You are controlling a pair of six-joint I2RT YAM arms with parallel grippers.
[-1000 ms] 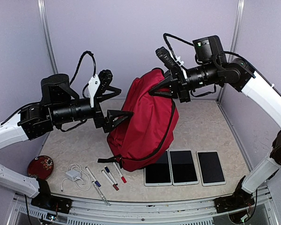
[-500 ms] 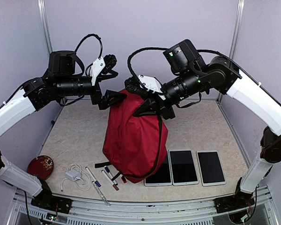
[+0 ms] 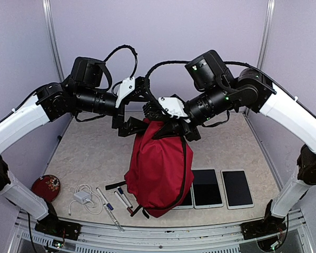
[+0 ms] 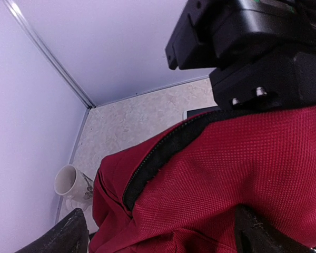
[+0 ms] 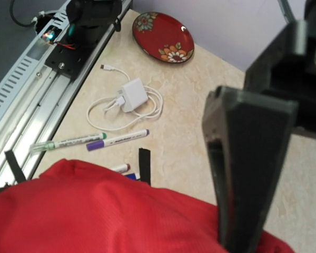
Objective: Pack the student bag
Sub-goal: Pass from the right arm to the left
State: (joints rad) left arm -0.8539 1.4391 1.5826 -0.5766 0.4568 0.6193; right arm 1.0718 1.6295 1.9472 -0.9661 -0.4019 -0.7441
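The student bag (image 3: 158, 166), dark red, hangs upright above the table with its base near the front edge. My right gripper (image 3: 171, 129) is shut on the fabric at its top and holds it up. In the right wrist view the closed right gripper (image 5: 234, 232) sinks into the student bag's red cloth (image 5: 110, 211). My left gripper (image 3: 134, 126) stands open at the bag's upper left. In the left wrist view the left gripper (image 4: 163, 237) straddles the student bag's fabric (image 4: 226, 174) just below the black zipper (image 4: 158, 155), and I cannot tell whether the fingers touch it.
Two tablets (image 3: 206, 187) (image 3: 237, 188) lie at the front right, and a third (image 3: 185, 199) is partly under the bag. Markers (image 3: 121, 200), a white charger with its cable (image 3: 82, 196) and a red plate (image 3: 46, 188) lie at the front left. A mug (image 4: 71, 182) stands near the wall.
The right gripper has swung the bag left and forward, so it now hangs upright over the left tablet. The left arm has moved slightly right to the bag's top.
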